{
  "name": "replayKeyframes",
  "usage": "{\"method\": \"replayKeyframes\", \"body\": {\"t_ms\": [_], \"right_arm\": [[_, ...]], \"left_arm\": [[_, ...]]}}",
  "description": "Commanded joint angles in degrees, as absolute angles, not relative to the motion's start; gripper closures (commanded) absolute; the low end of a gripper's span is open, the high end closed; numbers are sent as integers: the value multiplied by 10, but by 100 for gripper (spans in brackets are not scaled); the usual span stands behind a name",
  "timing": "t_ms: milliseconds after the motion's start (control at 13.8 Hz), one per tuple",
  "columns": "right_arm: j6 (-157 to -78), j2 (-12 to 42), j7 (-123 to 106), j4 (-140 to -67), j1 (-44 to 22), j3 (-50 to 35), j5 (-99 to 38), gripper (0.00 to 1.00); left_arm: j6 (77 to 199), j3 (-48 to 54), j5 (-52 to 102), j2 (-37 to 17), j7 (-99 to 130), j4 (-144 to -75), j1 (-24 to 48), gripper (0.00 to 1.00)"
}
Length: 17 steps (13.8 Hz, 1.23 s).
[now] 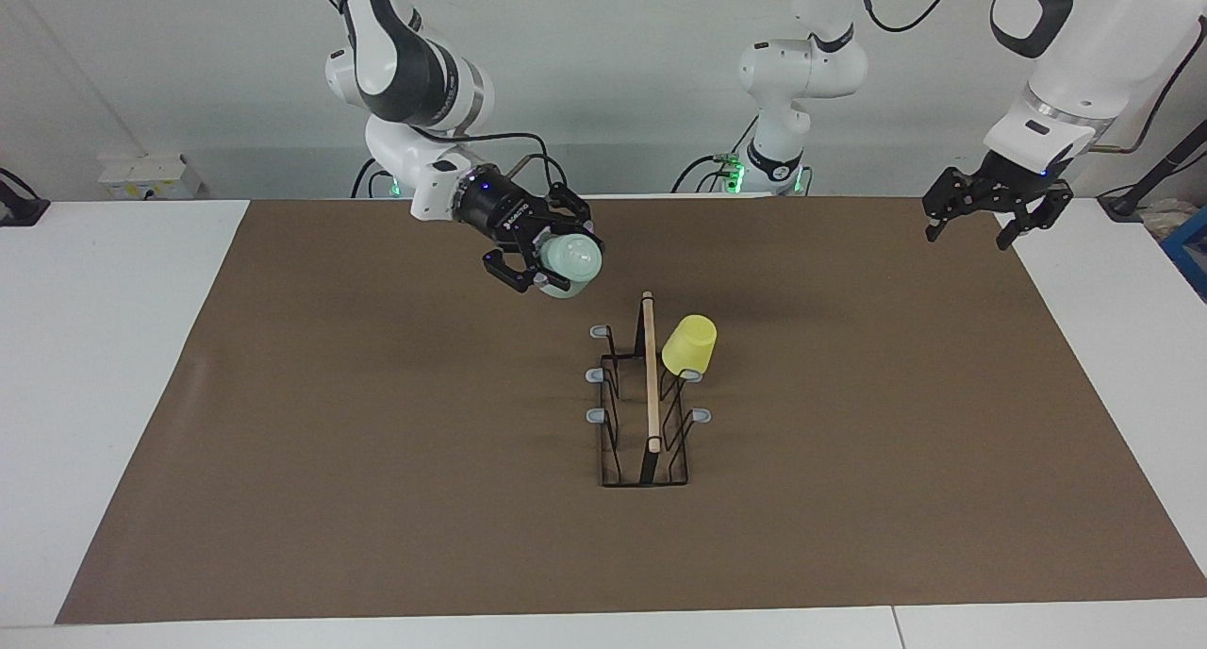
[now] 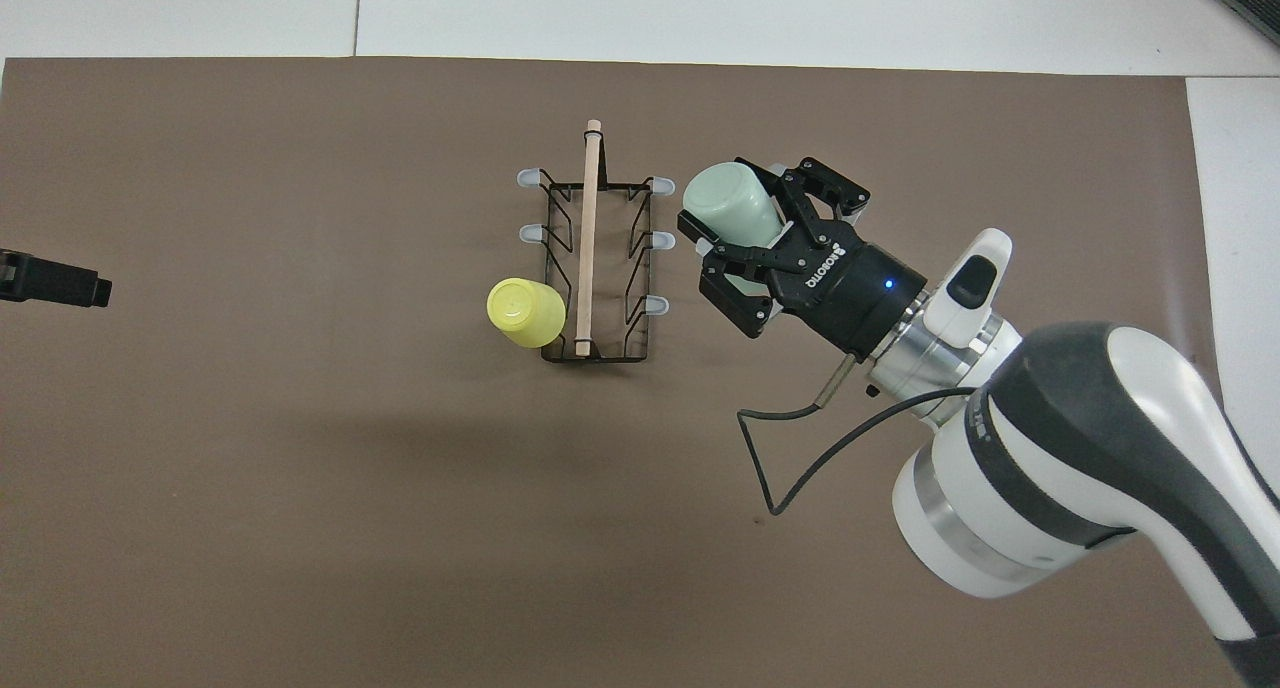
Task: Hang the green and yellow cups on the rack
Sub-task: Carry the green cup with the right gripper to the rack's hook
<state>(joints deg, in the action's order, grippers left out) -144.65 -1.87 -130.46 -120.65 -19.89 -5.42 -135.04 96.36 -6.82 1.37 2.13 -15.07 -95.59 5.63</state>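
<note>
My right gripper is shut on the pale green cup and holds it tilted in the air, over the mat beside the rack on the right arm's side. The black wire rack with its wooden bar stands mid-mat. The yellow cup hangs upside down on the prong nearest the robots, on the left arm's side. My left gripper waits open and empty above the mat's edge at the left arm's end.
A brown mat covers most of the white table. A third robot's base stands at the robots' edge of the table. Several grey-tipped prongs on the rack carry nothing.
</note>
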Motion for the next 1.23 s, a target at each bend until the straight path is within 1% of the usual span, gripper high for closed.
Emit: {"method": "replayKeyframes", "body": {"t_ms": [0, 290, 435, 580, 798, 871, 1016, 1161], "right_arm": [[-1423, -11, -1347, -1218, -208, -54, -1396, 100], [-1405, 28, -1439, -1217, -229, -54, -1480, 100], [-1379, 50, -1483, -1222, -229, -54, -1512, 100], [-1376, 54, -1490, -1231, -230, -54, -1514, 100], [-1356, 62, -1508, -1248, -231, -54, -1531, 100], [-1347, 68, -1520, -1252, -231, -54, -1537, 100], [-1292, 98, -1544, -1255, -242, -54, -1576, 100], [-1286, 112, -1557, -1256, -250, -54, -1586, 100]], "left_arm": [[953, -60, 18, 24, -159, -955, 49, 0], [943, -61, 15, 25, -159, -947, 51, 0], [926, -58, 11, 19, -152, -930, 47, 0], [893, -52, 5, 17, -128, -907, 42, 0], [889, -33, 6, 12, -71, -894, 36, 0], [884, -32, 6, 11, -66, -890, 35, 0], [877, -30, 4, 8, -57, -889, 36, 0], [875, -31, 4, 12, -56, -896, 44, 0]]}}
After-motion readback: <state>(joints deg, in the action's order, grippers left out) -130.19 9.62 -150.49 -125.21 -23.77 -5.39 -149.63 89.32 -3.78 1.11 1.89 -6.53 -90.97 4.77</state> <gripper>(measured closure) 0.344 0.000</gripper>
